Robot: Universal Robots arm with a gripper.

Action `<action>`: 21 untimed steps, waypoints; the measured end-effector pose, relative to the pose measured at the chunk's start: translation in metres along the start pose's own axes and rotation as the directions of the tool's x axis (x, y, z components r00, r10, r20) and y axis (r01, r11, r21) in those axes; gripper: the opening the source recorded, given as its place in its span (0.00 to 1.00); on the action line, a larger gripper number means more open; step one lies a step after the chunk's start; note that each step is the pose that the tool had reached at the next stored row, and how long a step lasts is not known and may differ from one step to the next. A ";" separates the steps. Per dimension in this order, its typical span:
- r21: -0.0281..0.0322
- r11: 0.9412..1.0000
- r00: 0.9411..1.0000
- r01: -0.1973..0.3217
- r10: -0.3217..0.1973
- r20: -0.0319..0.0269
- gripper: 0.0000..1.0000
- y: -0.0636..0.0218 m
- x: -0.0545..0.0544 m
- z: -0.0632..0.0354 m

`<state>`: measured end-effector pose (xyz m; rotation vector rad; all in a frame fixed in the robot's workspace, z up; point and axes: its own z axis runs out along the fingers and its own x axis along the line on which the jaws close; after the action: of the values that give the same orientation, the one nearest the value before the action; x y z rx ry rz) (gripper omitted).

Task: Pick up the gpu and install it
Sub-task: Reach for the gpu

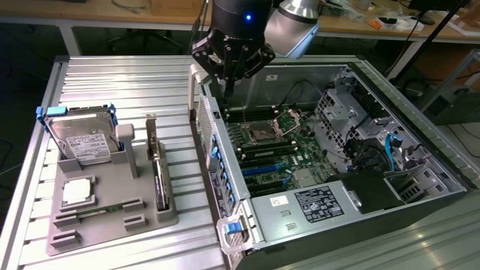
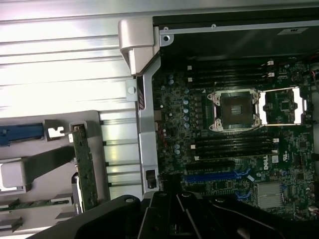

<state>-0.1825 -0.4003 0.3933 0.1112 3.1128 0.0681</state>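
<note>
Pincer: the pincer (image 1: 227, 94) is closed tight with its fingers pressed together, and nothing is held between them.
Pincer place: it hangs over the back corner of the open computer case (image 1: 219, 169), just inside the side wall. Whether the tip touches the metal cannot be told.
Card: the gpu (image 1: 157, 174) stands on edge in a slot of the grey holder (image 1: 105, 225) on the desk (image 1: 112, 84), well apart from the pincer.
Hard to see: in the wrist view the card's green edge (image 2: 84, 169) shows, with its lower end cut off behind the dark pincer body.
Around: a hard drive (image 1: 81, 138) in a blue frame and a small square chip (image 1: 77, 192) share the holder.
In the case: the motherboard (image 1: 277, 152) lies bare, with its processor socket (image 2: 235, 110) open.
</note>
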 end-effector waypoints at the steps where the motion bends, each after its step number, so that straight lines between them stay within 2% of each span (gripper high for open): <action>1: 0.000 1.000 1.000 0.000 0.000 0.000 0.11 -0.0001 0.001 0.0000; 21: 0.000 1.000 1.000 0.001 -0.001 0.000 0.11 -0.0013 0.019 -0.0005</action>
<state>-0.2012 -0.4003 0.3933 0.1091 3.1129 0.0681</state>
